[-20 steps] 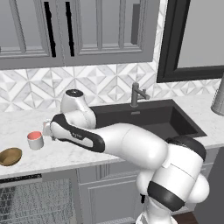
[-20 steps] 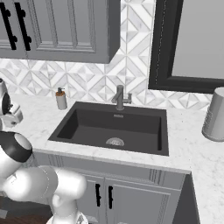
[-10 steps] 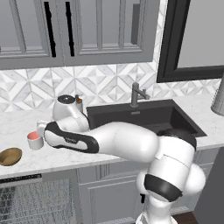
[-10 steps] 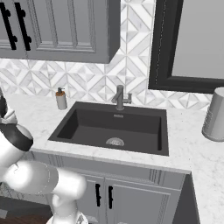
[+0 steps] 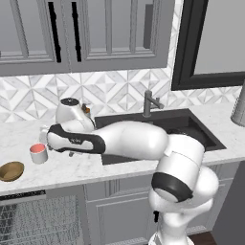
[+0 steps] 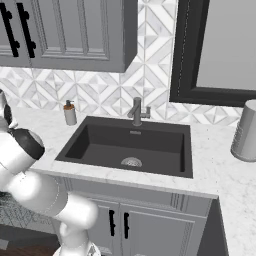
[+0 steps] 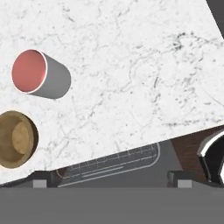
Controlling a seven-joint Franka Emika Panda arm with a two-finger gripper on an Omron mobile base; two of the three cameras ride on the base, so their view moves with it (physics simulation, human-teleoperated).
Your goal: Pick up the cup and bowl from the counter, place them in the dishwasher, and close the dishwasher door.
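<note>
Hovering wide-jawed (nothing held) over the counter (image 5: 57,172), gripper (image 5: 52,143) just right of cup (image 5: 38,153); bowl (image 5: 11,171) nearer, left.

Flat, even rendered light, bright all over, no glare or hotspots. No shadow under the arm on the bench (image 5: 67,167) near its front edge. Slightly soft, low-res edges (hand view included), no lens distortion.
</note>
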